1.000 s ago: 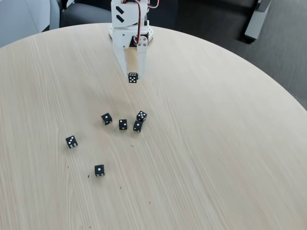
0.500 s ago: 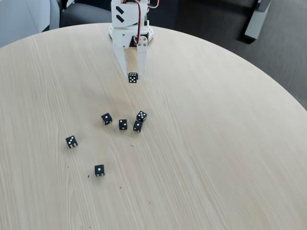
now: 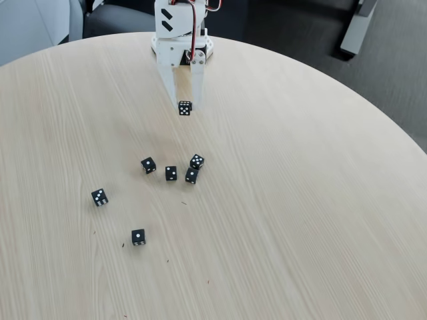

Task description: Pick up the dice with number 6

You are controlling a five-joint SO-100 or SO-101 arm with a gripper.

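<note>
Claw [image 3: 185,105] around die [image 3: 185,108], pips blurred.

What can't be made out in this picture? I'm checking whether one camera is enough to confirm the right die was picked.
- Die at the end effector: the die is too small in the fixed view to count five or six pips.
- Grip: whether the fingertips touch the die or just flank it cannot be told.
- Lift: whether the die rests on the table is unclear.
- Arm: cut off by the top edge.
</note>
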